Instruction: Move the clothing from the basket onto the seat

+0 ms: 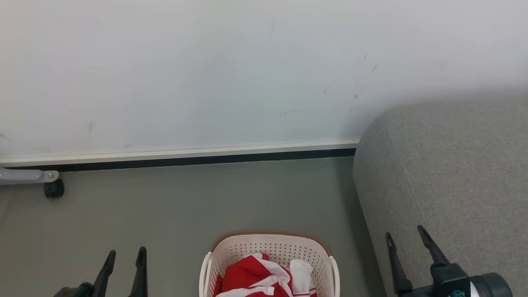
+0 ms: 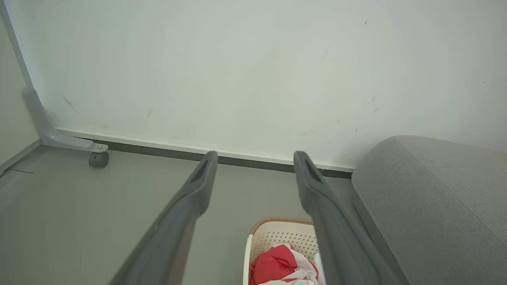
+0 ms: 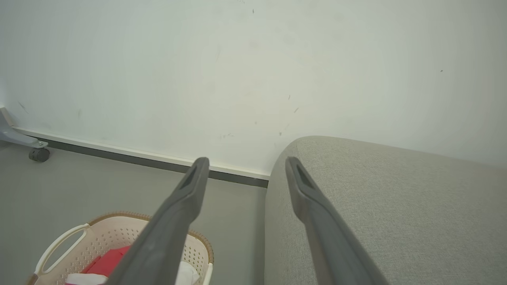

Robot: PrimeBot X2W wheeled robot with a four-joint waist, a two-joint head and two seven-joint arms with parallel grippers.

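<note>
Red clothing point(image 1: 258, 275) with white stripes lies bunched inside the cream basket point(image 1: 270, 244), which stands on the floor at the bottom middle of the head view. The clothing point(image 2: 279, 264) and basket point(image 2: 283, 233) also show low in the left wrist view, and the basket point(image 3: 93, 237) with a red patch of clothing point(image 3: 109, 262) low left in the right wrist view. The grey seat point(image 1: 449, 177) rises just right of the basket. My left gripper point(image 1: 126, 255) is open, left of the basket. My right gripper point(image 1: 404, 235) is open over the seat's front edge.
A pale wall point(image 1: 206, 74) with a dark baseboard strip runs behind the basket. A grey metal leg with a black caster point(image 1: 53, 189) stands at the far left by the wall. Grey floor point(image 1: 185, 206) lies between the basket and the wall.
</note>
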